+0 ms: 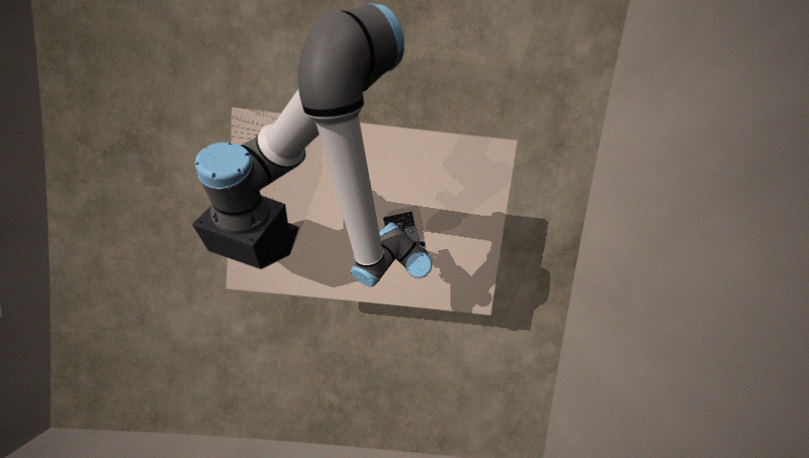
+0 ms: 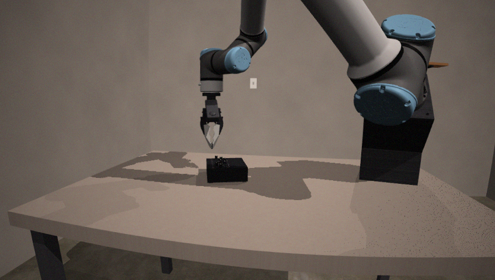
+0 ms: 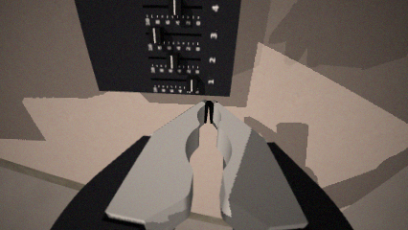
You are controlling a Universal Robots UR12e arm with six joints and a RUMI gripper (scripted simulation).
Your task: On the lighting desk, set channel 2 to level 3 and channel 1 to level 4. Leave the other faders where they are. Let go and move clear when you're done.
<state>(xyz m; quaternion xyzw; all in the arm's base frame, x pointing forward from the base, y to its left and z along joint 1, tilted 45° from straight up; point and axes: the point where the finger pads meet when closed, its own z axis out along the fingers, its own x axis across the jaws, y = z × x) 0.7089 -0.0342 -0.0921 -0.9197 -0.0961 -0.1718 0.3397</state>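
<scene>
The grey-and-blue jointed arm (image 2: 351, 38) reaches over, its wrist pointing straight down; the two-jaw metal gripper (image 2: 211, 145) (jaws pressed together) grips nothing.

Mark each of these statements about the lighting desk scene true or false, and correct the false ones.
1. The gripper is shut and holds nothing. True.
2. The gripper is pressing on a fader. False: it hangs above the lighting desk, apart from it.
3. The lighting desk stands on the table. True.
4. The gripper's fingers are spread wide. False: their tips meet.
5. Channel numbers 1 to 4 show on the desk in the wrist view. True.
</scene>
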